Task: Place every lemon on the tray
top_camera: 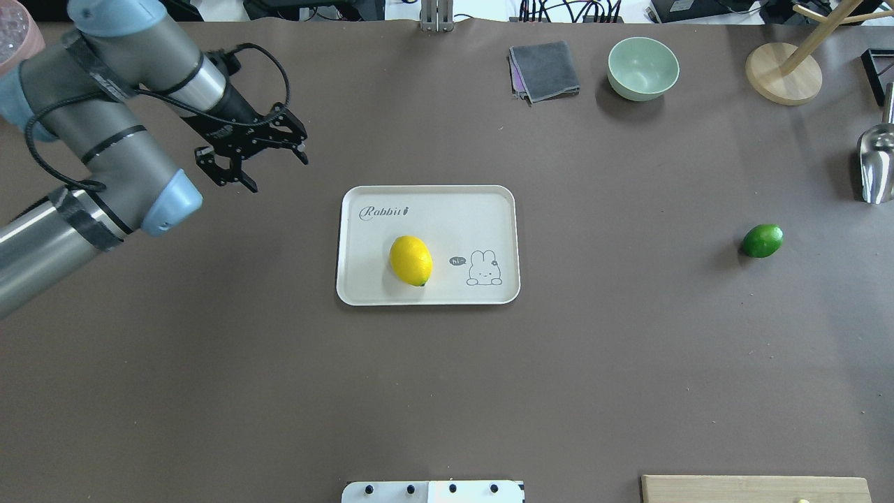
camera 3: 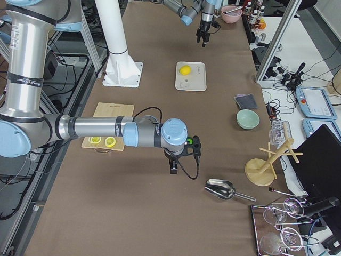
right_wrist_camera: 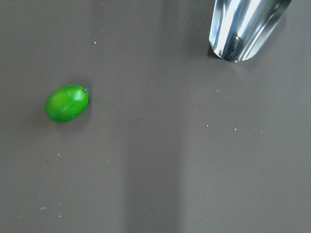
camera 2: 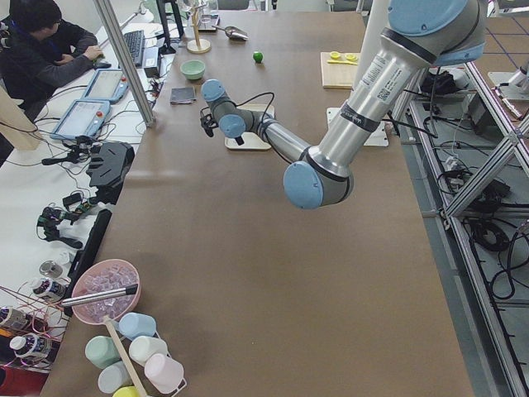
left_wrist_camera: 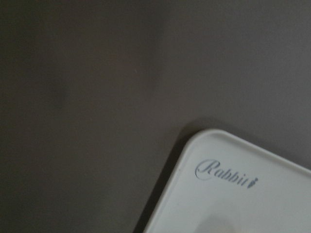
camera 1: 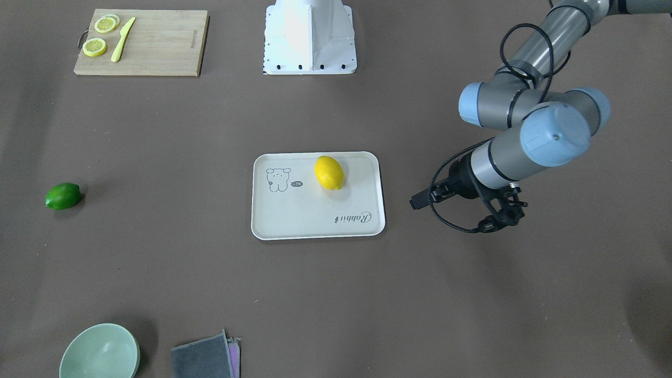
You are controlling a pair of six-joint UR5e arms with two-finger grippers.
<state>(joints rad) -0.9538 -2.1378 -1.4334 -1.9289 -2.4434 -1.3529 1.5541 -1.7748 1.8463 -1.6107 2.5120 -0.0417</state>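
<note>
The yellow lemon lies on the off-white Rabbit tray at mid table, and shows in the front view too. The green lemon lies on the bare table far to the tray's right; the right wrist view shows it below and left of the camera. My left gripper is open and empty, hovering beyond the tray's far left corner. My right gripper shows only in the right side view, near the green lemon's area; it is open.
A wooden cutting board with lemon slices and a yellow knife is near the robot's right. A green bowl, folded cloths, a wooden stand and a metal scoop sit along the far and right edges.
</note>
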